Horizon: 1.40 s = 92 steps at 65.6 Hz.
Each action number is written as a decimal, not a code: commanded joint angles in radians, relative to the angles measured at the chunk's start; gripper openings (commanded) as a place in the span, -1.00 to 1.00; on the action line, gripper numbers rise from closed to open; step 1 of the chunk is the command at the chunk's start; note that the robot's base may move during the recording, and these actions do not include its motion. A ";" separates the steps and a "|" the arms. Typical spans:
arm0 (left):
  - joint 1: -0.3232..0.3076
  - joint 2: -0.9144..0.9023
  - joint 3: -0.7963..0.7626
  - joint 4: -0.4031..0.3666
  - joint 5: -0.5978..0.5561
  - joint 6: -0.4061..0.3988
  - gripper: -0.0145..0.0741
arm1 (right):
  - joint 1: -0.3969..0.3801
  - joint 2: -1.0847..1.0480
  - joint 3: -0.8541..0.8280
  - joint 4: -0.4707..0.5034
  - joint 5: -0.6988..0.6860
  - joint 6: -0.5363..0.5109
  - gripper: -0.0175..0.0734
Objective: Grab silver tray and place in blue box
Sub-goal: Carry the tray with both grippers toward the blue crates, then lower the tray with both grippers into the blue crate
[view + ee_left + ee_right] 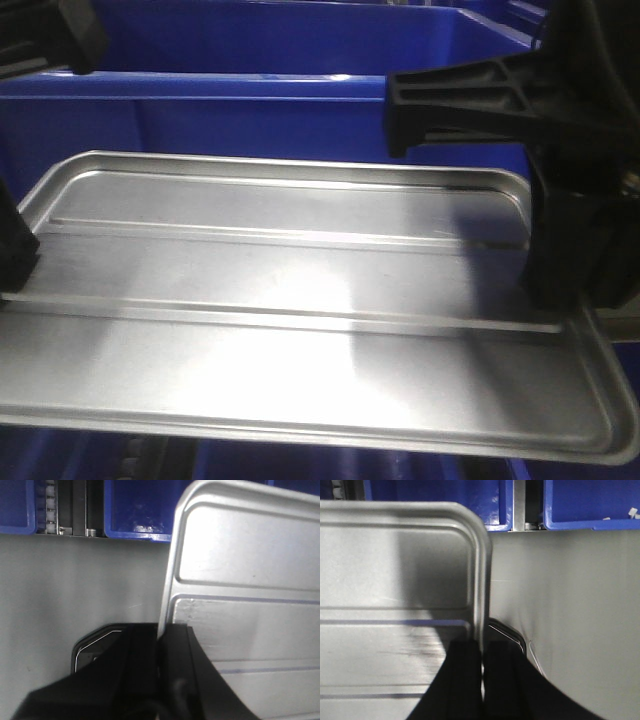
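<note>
The silver tray (300, 320), shiny with two long ridges across its floor, is held level in the air and fills the front view. My left gripper (12, 255) is shut on its left rim; the left wrist view shows the black jaws (160, 645) pinching the tray (250, 580) by its edge. My right gripper (560, 280) is shut on its right rim; the right wrist view shows the jaws (482, 655) clamped on the tray's (395, 580) edge. The blue box (270, 60) stands just behind the tray, its thick rim showing above the tray's far edge.
A grey surface (75, 580) lies below the tray in both wrist views (580, 605). More blue crates (590, 505) line its far side, with a roller rail (50, 505) between two of them. A dark square plate (95, 645) lies under the left gripper.
</note>
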<state>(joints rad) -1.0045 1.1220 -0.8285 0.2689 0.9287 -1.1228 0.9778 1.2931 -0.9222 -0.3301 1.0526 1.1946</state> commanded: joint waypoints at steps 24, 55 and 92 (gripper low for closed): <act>0.002 -0.021 -0.026 0.082 0.075 -0.019 -0.91 | -0.007 -0.030 -0.015 -0.073 0.165 -0.007 -0.49; 0.002 -0.021 -0.026 0.082 0.075 -0.019 -0.91 | -0.007 -0.030 -0.015 -0.073 0.056 -0.007 -0.49; 0.002 -0.021 -0.038 0.120 0.044 -0.019 -0.91 | -0.007 -0.030 -0.035 -0.098 -0.020 -0.014 -0.49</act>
<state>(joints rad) -1.0045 1.1220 -0.8285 0.3108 0.9513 -1.1228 0.9778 1.2931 -0.9222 -0.3494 0.9867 1.1946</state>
